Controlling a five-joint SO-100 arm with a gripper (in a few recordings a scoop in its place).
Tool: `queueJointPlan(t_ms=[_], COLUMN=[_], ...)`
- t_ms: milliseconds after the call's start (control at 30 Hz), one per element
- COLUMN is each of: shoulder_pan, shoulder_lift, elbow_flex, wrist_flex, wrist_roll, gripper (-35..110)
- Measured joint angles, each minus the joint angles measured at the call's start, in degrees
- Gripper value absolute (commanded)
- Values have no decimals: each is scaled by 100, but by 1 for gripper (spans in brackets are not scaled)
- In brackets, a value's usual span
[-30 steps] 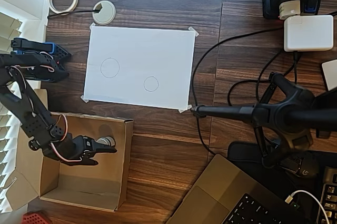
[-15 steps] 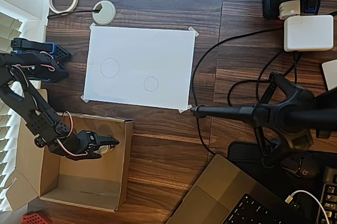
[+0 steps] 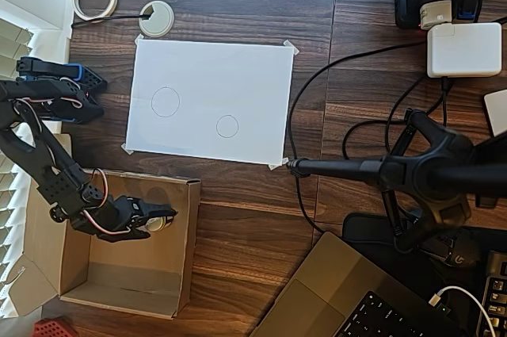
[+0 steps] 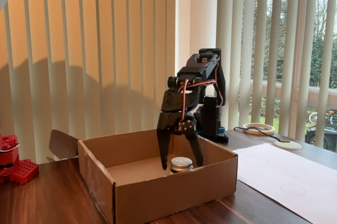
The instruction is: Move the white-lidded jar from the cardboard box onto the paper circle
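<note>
Item: pincer (image 4: 180, 162), black, two-finger. Your pincer has come down inside the cardboard box (image 3: 184, 246) over the last second and now stands with its fingers spread, one either side of the white-lidded jar (image 4: 181, 164), not clenched on it; whether either finger touches the jar you cannot tell. Item: white-lidded jar, upright on the box floor near the wall that faces the paper in the overhead view (image 3: 160, 221). Item: paper circle (image 3: 227, 126), the smaller outline on the taped white sheet (image 3: 214, 75), unoccupied, a short way from the box across the worktop (image 3: 245, 202). Status: descent looks finished; your next call is probably to close on the jar, then lift clear of the box wall.
</note>
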Motion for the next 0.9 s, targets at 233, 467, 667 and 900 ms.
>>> queueJointPlan(t_ms=[233, 467, 667, 900], shoulder_pan=[70, 70, 70, 9], shoulder_lift=[0, 0, 0, 0], elbow_flex=[9, 97, 97, 97], wrist_flex=[0, 9, 9, 9], wrist_roll=[-35, -35, -35, -35], gripper=[40, 39, 39, 38])
